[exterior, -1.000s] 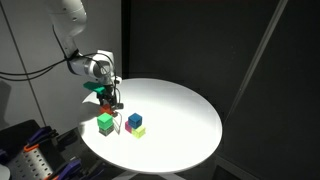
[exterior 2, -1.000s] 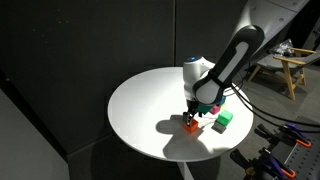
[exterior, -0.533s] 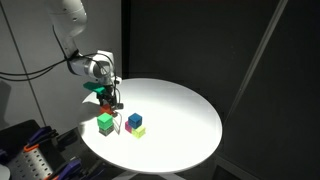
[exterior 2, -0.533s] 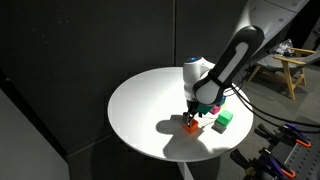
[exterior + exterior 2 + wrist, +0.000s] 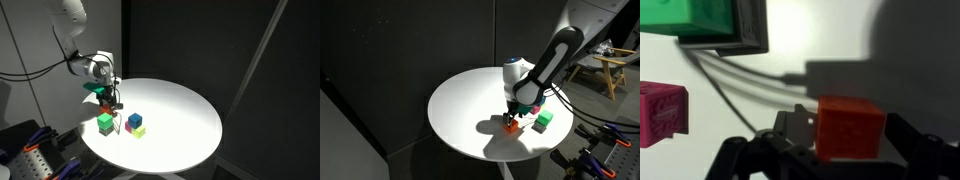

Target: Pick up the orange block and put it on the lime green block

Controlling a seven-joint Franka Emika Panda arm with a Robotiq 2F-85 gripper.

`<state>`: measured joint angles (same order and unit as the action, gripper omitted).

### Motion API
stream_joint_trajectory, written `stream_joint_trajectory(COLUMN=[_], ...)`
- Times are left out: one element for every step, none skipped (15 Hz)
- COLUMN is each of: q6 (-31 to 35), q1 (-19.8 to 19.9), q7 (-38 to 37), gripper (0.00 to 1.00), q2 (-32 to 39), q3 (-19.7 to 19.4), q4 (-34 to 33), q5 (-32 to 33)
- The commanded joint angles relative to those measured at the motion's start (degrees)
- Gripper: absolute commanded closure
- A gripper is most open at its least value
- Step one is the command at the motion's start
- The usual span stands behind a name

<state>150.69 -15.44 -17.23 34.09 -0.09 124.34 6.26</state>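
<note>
Plainly spread wide and clamped on nothing: fingers [image 5: 793, 127] of the gripper [image 5: 510, 118], low over the table [image 5: 460, 95], one to each side of the orange block [image 5: 850, 128]. In the wrist view, orange block squarely in the gap, pale pad of one finger just beside one side face, dark bulk of the other finger a little off the opposite face; contact or a sliver of air at the pale pad, impossible to tell. No long axis to line up with, the thing being a cube; side faces roughly square to the pads, so by this reading only a straight closing wanted, no sideways shift. A single arm here, so no choice of nearer hand.

Outward from the orange block in the wrist view: magenta cube [image 5: 662, 110] off to one side, well apart; lime green block [image 5: 685, 14] farther out on that same side and beyond, cut off by the top edge of the frame, above a dark patch [image 5: 750, 30], shadow or something solid, hard to say. In an exterior view, lime green block [image 5: 545, 118] near the orange block but clear of it, toward the table's rim: hence, as a judgement, a lift and a short carry that way.

Poorly shown: lower part of the orange block masked by the gripper's own body in the wrist view; blue cube [image 5: 134, 120] and paler yellow-green cube [image 5: 138, 131] near the orange block on another side than the lime green one, absent from the wrist view.
</note>
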Motion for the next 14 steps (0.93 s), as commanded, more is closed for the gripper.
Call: stream_joint_trajectory(q6=[-1.4, -1.4, -1.4, -1.4, -1.4, -1.4, -1.6, -2.0, -2.1, -2.4, -2.6, -2.8, -3.1, -3.6], q1=[-0.2, -0.3, -0.3, -0.3, -0.3, -0.2, -0.2, -0.2, -0.2, -0.2, -0.2, -0.3, -0.3, -0.3], q7=[0.3, 0.3, 0.3, 0.4, 0.4, 0.5, 0.6, 0.7, 0.8, 0.9, 1.0, 1.0, 1.1, 1.1], gripper=[0.25, 0.28, 0.34, 0.44, 0.51, 0.60, 0.67, 0.68, 0.69, 0.69, 0.69, 0.69, 0.69, 0.69], q2=[-0.1, -0.1, -0.1, 0.0, 0.0, 0.0, -0.2, -0.5, -0.7, -1.1, -1.3, -1.6, -1.8, -2.0], q3=[-0.2, -0.2, -0.2, -0.2, -0.2, -0.2, -0.1, 0.0, 0.0, 0.0, 0.1, 0.0, 0.0, 0.1], q4=[-0.8, -0.8, -0.7, -0.8, -0.8, -0.8, -0.8, -0.7, -0.6, -0.5, -0.4, -0.3, -0.2, -0.2], q5=[-0.2, -0.1, 0.0, 0.0, 0.0, 0.0, 0.0, 0.0, 0.0, 0.1, 0.1, 0.1, 0.1, 0.1])
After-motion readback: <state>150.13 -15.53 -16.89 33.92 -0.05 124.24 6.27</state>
